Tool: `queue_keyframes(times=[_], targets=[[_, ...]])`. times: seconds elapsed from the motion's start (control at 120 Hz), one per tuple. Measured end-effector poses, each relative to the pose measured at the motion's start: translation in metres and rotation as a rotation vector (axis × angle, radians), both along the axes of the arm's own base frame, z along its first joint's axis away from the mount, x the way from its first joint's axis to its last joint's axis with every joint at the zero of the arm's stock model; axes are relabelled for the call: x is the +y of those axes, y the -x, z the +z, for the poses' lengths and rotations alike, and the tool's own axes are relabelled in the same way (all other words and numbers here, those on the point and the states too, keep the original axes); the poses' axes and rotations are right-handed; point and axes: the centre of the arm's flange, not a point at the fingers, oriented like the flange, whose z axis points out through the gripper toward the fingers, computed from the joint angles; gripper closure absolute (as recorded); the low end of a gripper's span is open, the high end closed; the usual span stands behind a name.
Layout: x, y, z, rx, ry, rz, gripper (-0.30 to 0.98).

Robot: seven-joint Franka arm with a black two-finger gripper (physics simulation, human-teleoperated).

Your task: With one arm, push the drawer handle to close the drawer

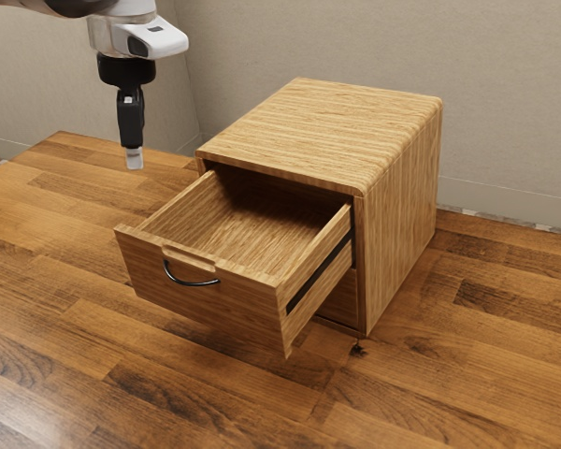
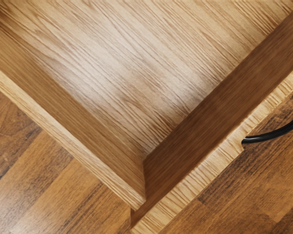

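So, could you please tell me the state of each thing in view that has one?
Drawer: open, pulled well out of the cabinet.
Handle: on the drawer's front, not touched by the gripper.
Cabinet: upright on the table.
Gripper: raised, pointing down; I can't tell if it is open or shut.

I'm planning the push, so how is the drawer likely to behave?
The drawer should slide inward, since a dark rail flanks it. It looks made of stiff wood, so it probably won't flex. With the handle near mid-front, pushing there may limit skewing.
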Motion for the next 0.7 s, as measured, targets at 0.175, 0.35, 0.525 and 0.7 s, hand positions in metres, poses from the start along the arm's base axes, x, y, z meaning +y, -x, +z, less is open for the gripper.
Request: queue_keyframes(times=[0.175,0.35,0.525,0.7], targets=[[-0.005,-0.004,-0.008,0.019,0.056,-0.022,0.0],[0.004,0.063,0.14,-0.272,0.052,0.017,0.0],[-0.025,0.124,0.119,-0.137,0.003,0.163,0.14],[0.007,0.189,0.003,0.031,-0.054,0.478,0.53]])
